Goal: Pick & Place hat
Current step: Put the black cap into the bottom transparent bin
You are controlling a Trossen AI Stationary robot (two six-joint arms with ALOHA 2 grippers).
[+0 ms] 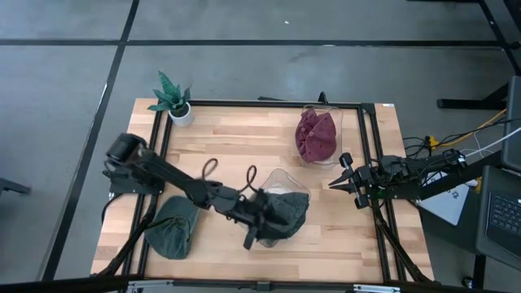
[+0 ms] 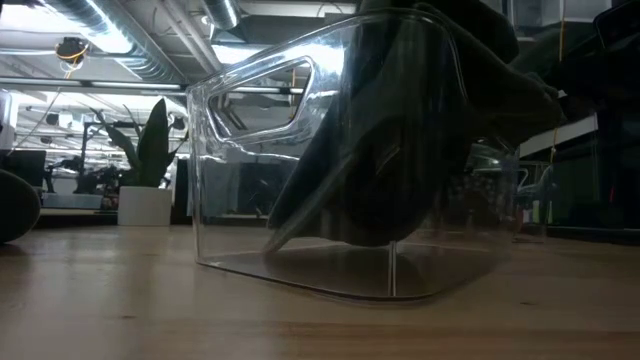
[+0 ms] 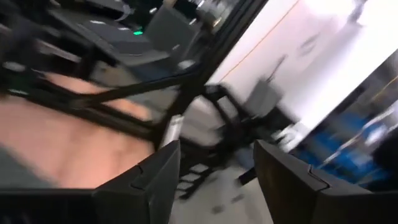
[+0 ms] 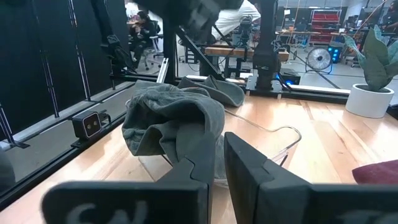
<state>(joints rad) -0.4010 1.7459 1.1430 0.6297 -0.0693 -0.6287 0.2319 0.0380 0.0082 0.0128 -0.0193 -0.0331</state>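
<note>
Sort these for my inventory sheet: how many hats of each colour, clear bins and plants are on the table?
Green hats: 2, one lying on the table, one in the near clear bin
Maroon hats: 1, in the far clear bin
Clear bins: 2
Potted plants: 1
Total: 6

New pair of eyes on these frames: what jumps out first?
Probably the dark green hat draped over the clear bin near the table's middle, with the left gripper part open above it. Next, a second clear bin at the back right holding a maroon hat, and another green hat lying on the front left of the table. The right gripper waits shut near the right edge.
</note>
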